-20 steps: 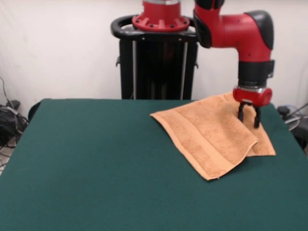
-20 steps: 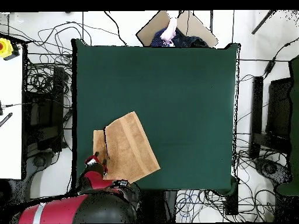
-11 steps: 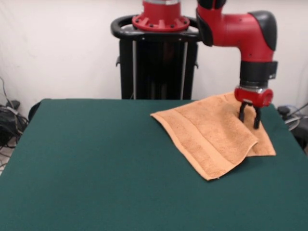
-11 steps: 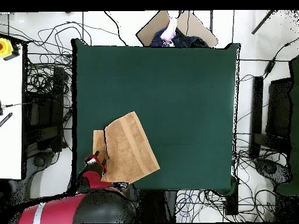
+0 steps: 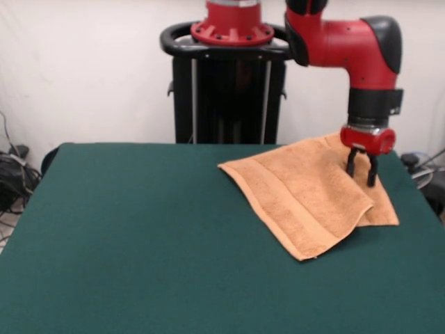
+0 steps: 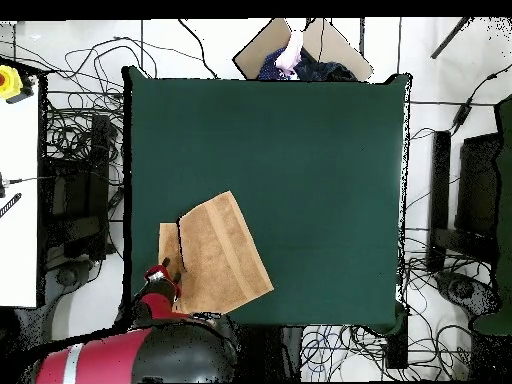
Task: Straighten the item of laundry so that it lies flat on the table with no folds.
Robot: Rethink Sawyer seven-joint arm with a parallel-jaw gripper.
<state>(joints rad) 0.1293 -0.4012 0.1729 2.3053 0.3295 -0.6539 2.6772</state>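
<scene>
The table (image 5: 139,236) fills most of the front view, a broad dark green top with plenty of bare room across the left and centre. The towel (image 5: 306,202) sits at the right of that view, close to the table's far right corner; in the overhead view it is at the lower left of the table (image 6: 300,150), the towel (image 6: 222,255) lying at a slant near the edge. It is not flat: one large layer is folded over another, and a strip of the lower layer pokes out along the right side in the front view, with a corner showing at the lower right of the cloth. So the straightening is, by my reckoning, barely begun; the folded layer has yet to be opened out and smoothed. The gripper (image 5: 361,174) hangs at the upper right part of the towel, its two dark fingers a little apart and pointing down, tips at the cloth, holding nothing that I can make out
</scene>
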